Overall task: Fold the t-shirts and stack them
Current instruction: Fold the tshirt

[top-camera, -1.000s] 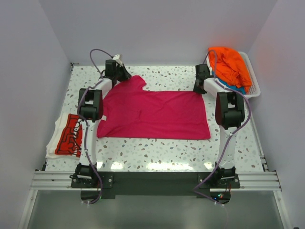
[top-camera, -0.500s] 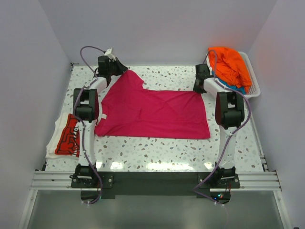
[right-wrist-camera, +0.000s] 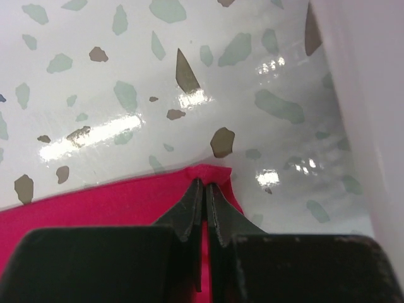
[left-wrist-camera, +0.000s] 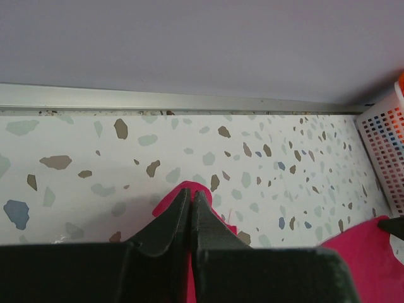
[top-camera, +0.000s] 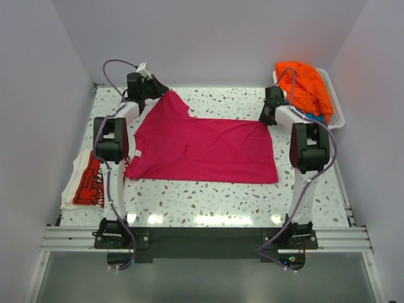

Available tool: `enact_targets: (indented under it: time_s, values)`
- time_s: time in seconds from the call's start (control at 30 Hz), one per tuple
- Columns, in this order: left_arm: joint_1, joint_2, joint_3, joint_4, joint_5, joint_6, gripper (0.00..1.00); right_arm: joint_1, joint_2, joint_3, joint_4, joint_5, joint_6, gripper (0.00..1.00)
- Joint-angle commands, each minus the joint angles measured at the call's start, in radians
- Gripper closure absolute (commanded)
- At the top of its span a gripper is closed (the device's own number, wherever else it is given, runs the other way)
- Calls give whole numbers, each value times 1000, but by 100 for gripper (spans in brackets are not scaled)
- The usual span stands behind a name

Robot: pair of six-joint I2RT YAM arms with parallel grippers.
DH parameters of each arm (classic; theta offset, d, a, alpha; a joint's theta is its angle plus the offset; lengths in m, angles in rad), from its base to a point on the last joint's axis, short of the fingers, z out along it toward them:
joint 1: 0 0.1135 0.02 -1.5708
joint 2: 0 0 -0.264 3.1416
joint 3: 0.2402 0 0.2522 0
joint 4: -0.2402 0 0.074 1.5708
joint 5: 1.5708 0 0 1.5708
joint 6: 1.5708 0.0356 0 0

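**Finding one.** Your right pincer (right-wrist-camera: 205, 192) has just closed. A second ago its jaws stood apart over the cloth. Now they are pinched together on the hemmed corner of the magenta t-shirt (top-camera: 202, 148), at the right end of the garment's far edge.

**Finding two.** Your left pincer (left-wrist-camera: 190, 201) remains clamped on the opposite far corner. It has drawn that corner toward the upper left of the overhead frame, so the cloth there now stretches to a point near the back rail of the counter (top-camera: 208, 202). The rest of the shirt lies flat across the middle of the overhead view.

**Assessment.** Both far corners are now secured. I judge this to be the set-up for carrying the far edge forward into another fold. The near side is already folded in.

**Outstanding.** The orange t-shirt (top-camera: 306, 85), with a teal t-shirt (top-camera: 317, 118) beneath it, sits in the basket (top-camera: 339, 120) at upper right. The white t-shirt (top-camera: 88, 180) with a red print lies as a compact bundle at the left edge, seemingly already folded.
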Motion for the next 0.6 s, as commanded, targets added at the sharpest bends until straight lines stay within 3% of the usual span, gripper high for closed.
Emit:
enact_targets:
  time_s: [0.0,0.3,0.57]
  values:
    - [13,-138,-43,110,23,-16,100,-9,-111,-38,67,-9,33,100]
    - [16,-273,-228,179,12,-31,100,-9,-199,-125,92,-6,37,100]
    - [21,-429,-492,276,-58,-97,100,-9,-311,-263,139,-1,66,100]
